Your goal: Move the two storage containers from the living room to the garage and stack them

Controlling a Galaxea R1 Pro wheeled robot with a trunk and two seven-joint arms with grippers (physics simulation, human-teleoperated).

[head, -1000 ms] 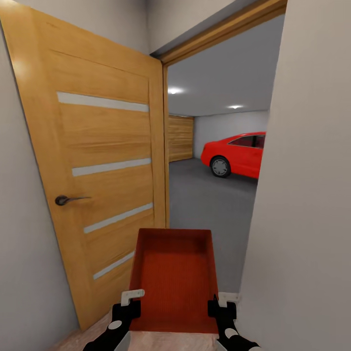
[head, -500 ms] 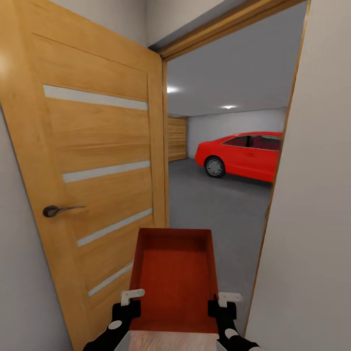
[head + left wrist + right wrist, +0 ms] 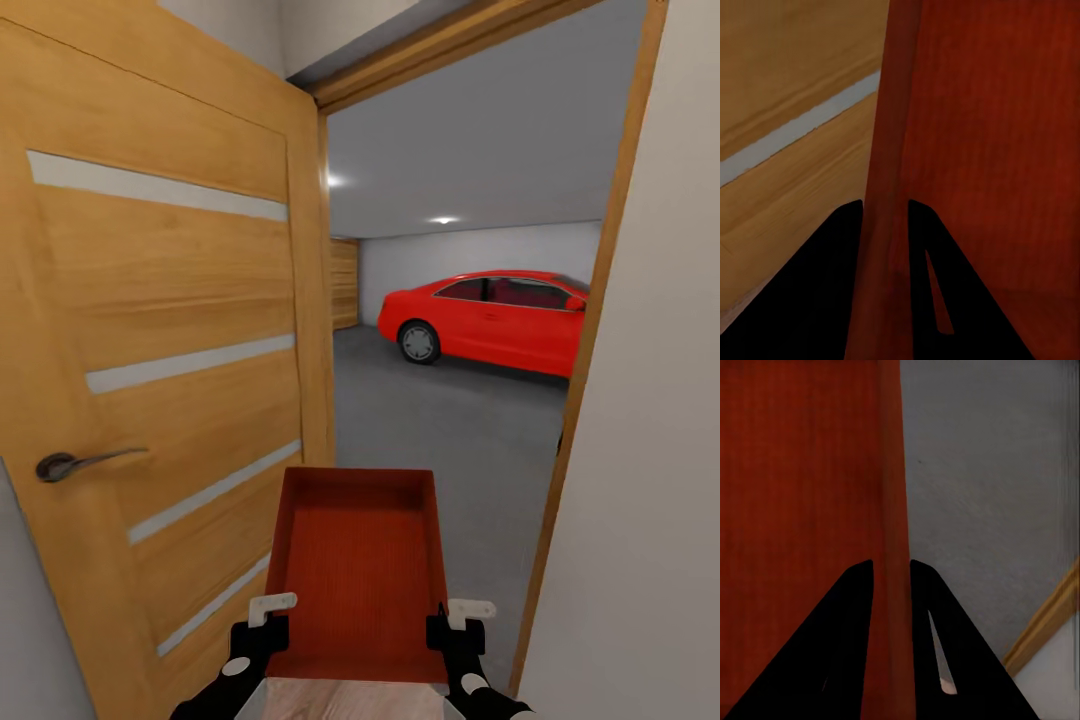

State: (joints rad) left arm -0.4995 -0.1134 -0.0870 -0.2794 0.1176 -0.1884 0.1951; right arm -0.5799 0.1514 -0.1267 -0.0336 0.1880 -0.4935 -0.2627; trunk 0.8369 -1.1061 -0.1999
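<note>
Head view: against the pictures from a moment ago, the whole frame has shifted. The wooden door [image 3: 170, 400] at the left of the frame now looms larger, its handle [image 3: 75, 463] sits lower and further left, and the doorway's right jamb [image 3: 590, 380] has come into sight. More of the red car [image 3: 490, 320] shows in the middle right. That reads as the camera, and so the robot, rolling forward toward the garage [image 3: 450, 250], not as the things moving. The storage container [image 3: 355, 570] keeps the same spot at the lower centre of the frame, carried along between the arms. The left end effector [image 3: 262, 625] grips its left wall and the right end effector [image 3: 455, 628] its right wall. The container is empty; only its ribbed bottom shows. For the task, I judge this the carry leg nearly done: the grey floor [image 3: 440, 430] lies just past the threshold, and setting down is yet to come.

Left wrist view: the left end effector [image 3: 883, 225] has its two dark fingers closed tight on the container's thin wall [image 3: 889, 135], with the door's planks beside it.

Right wrist view: the right end effector [image 3: 891, 585] likewise pinches the opposite wall [image 3: 891, 472], narrow gap, wall between the fingers; grey floor and a strip of wooden jamb lie beyond.
</note>
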